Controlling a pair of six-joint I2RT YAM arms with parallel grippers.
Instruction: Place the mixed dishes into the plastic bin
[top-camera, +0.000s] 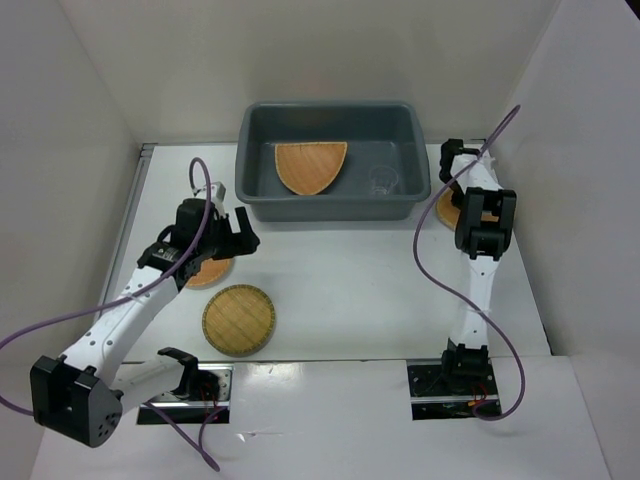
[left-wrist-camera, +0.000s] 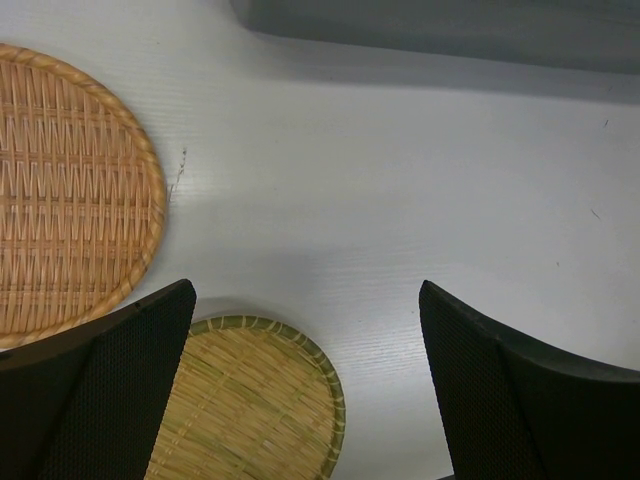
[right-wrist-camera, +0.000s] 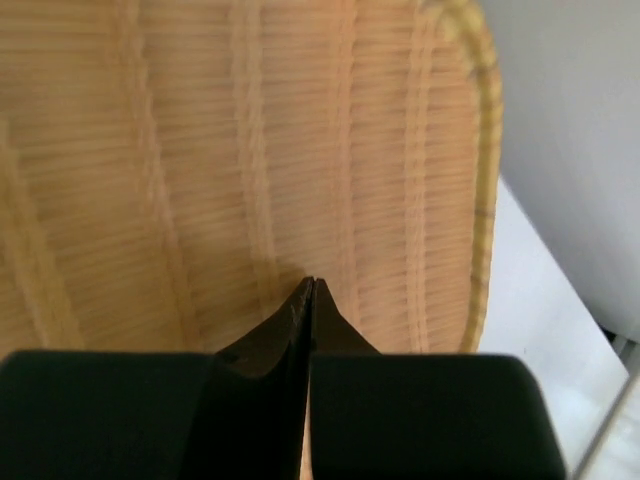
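The dark grey plastic bin (top-camera: 256, 190) stands at the back middle. A fan-shaped wicker tray (top-camera: 310, 167) and a clear glass cup (top-camera: 383, 180) lie inside it. One round tray (top-camera: 238, 320) lies on the table at the front left. A second round tray (top-camera: 212, 273) lies partly under my left arm. My left gripper (top-camera: 236, 232) is open and empty above the table between the trays (left-wrist-camera: 60, 190) (left-wrist-camera: 250, 400) and the bin. My right gripper (right-wrist-camera: 312, 284) is shut, its tips right over the rounded square tray (right-wrist-camera: 200, 150), which lies right of the bin (top-camera: 447, 213).
White walls close in the table on the left, back and right. The bin's near wall (left-wrist-camera: 450, 30) shows at the top of the left wrist view. A purple cable (top-camera: 430, 270) loops beside the right arm.
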